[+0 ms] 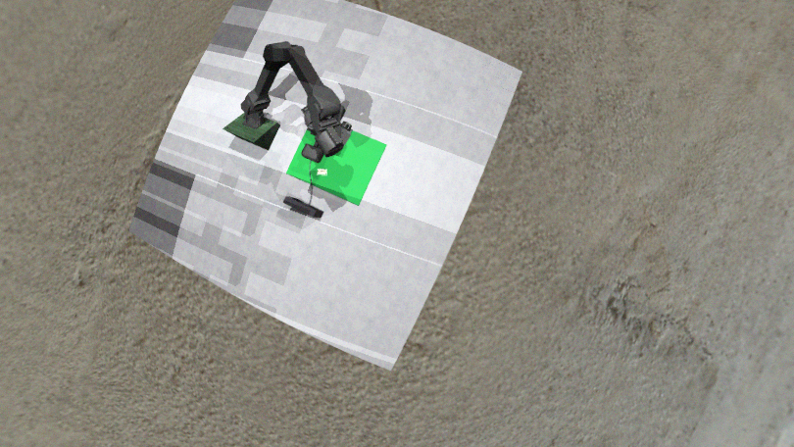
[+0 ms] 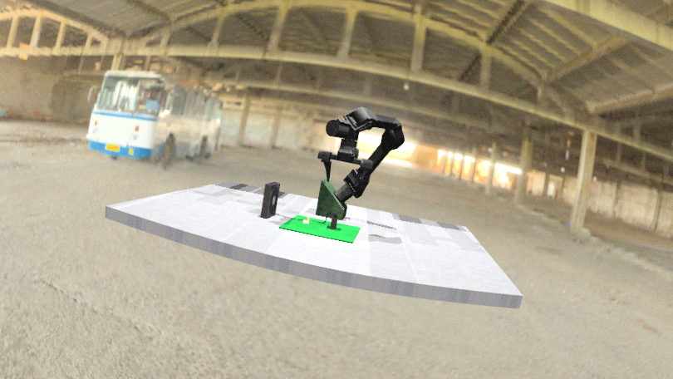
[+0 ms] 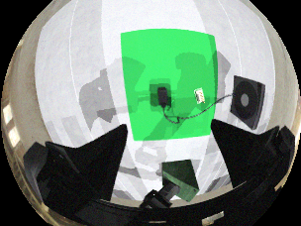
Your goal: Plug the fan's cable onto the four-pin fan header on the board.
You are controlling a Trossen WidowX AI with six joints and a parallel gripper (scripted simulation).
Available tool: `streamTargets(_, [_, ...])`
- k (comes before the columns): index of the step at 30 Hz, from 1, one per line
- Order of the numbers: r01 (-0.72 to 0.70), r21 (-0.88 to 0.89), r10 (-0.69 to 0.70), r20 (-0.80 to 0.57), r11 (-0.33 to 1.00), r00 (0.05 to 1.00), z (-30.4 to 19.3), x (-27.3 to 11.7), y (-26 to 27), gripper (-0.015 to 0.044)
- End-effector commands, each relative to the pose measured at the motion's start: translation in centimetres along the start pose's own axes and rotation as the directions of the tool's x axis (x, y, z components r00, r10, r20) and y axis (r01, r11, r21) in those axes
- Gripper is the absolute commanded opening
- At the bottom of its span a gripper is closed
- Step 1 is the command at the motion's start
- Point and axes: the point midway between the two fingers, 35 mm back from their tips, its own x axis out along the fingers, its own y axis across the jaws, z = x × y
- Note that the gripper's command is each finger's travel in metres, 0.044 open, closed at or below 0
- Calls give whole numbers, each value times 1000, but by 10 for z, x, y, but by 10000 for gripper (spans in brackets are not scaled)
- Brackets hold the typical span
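The black plug [image 2: 333, 221] [image 3: 162, 96] stands upright on the green board [image 1: 367, 172] [image 2: 346, 233] [image 3: 168, 42], away from the header; the arm hides it in the top view. The small white fan header [image 1: 322, 172] [image 2: 307, 220] [image 3: 199, 95] sits on the board between plug and fan, with no plug on it. The thin dark cable [image 1: 311, 182] [image 3: 190, 118] loops from the plug to the black fan [image 1: 302, 207] [image 2: 270, 199] [image 3: 249, 101] beside the board. My gripper [image 2: 344, 178] [image 3: 171, 126] is wide open and empty, pointing down high above the board, touching nothing.
The arm's base stands on a dark green wedge-shaped block [image 1: 250, 131] [image 2: 329, 204] [image 3: 180, 178] close beside the board. The fan stands upright on the opposite side of the header from the plug. Shadows of the arm fall across the board and the pale table top [image 1: 421, 177] [image 2: 212, 230].
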Motion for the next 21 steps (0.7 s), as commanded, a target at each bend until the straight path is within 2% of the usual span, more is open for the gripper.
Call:
streamTargets(1, [-17,-14,17,11,1000,1000,3,0,-2,440])
streamTargets(4, [-15,-14,15,12,1000,1000,6,19,-2,440])
streamTargets(11, [-20,-15,20,13,1000,1000,4,96,1,440])
streamTargets(21, [-20,-15,21,13,1000,1000,4,100,1,440])
